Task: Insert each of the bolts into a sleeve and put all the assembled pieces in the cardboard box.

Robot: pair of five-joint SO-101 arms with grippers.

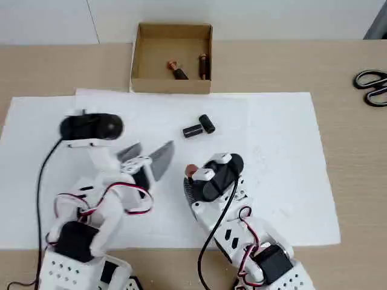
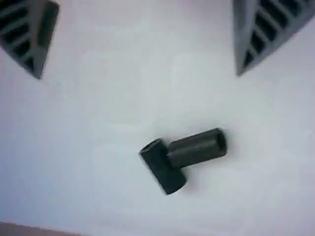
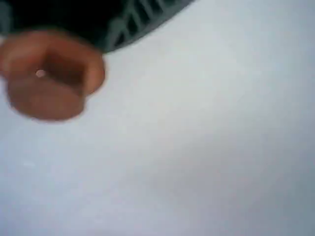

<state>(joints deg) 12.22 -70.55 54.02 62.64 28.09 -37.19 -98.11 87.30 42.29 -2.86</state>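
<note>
Presently: two black sleeves [image 2: 197, 146], touching; likely light, rigid, roll-prone; pinch across barrel. Left gripper [image 1: 156, 145] agape, empty; right gripper [image 1: 195, 176] clamps bolt [image 3: 49, 73].

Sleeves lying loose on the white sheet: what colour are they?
The sleeves are both plain black, clearest in the left wrist view.

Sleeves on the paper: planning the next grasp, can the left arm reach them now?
Probably yes: the left fingers stand open and nothing lies between them and the sleeves, though those appear to touch each other.
</note>
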